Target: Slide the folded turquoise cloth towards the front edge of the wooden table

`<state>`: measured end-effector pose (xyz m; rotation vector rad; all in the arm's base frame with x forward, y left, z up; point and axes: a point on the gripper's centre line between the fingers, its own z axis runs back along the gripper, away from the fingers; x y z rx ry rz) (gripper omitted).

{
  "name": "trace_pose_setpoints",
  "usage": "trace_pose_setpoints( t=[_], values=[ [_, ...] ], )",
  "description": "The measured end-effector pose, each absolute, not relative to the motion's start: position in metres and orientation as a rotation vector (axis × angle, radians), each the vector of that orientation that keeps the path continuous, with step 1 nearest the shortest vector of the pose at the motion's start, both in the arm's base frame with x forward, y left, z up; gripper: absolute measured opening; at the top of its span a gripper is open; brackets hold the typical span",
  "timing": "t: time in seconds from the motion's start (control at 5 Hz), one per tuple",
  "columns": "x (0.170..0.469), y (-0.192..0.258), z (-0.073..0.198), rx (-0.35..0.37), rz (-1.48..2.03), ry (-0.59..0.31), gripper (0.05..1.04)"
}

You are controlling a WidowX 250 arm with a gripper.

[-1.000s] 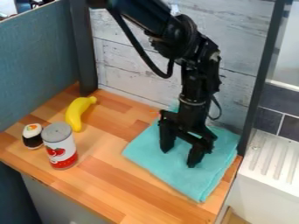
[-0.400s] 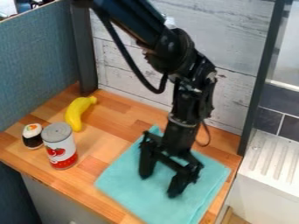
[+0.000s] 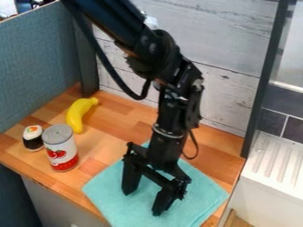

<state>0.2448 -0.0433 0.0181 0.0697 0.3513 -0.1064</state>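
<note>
The black gripper [image 3: 143, 203] hangs over the turquoise cloth [image 3: 198, 195], its two fingers spread apart and their tips down at the cloth, nothing visible between them. The cloth lies flat at the right part of the wooden counter, partly hidden behind the gripper. A tomato can [image 3: 60, 148] stands upright at the left. Beside it sits a sushi piece [image 3: 33, 138] with a black base and white top, and a yellow banana [image 3: 78, 114] lies behind the can.
A blue-grey partition [image 3: 38, 66] borders the left side, and a pale wood-plank wall [image 3: 231, 53] stands behind. The counter's front edge [image 3: 53, 190] runs diagonally. A white ribbed surface [image 3: 278, 162] is off to the right.
The gripper has moved toward the front left, and the cloth has slid the same way with it. The can, sushi piece and banana have stayed in place.
</note>
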Motion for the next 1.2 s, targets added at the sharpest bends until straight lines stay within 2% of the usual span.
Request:
trace_pose_setpoints(
  t=[0.2,0.6,1.0,1.2],
  values=[
    [0.251,-0.039,0.025,0.048,-0.102,0.307,1.001],
    [0.264,-0.037,0.078,0.063,-0.097,0.172,1.000],
    [0.244,-0.008,0.129,0.046,-0.093,0.165,1.001],
    [0.232,0.011,0.134,0.038,-0.051,0.163,1.001]
  ],
)
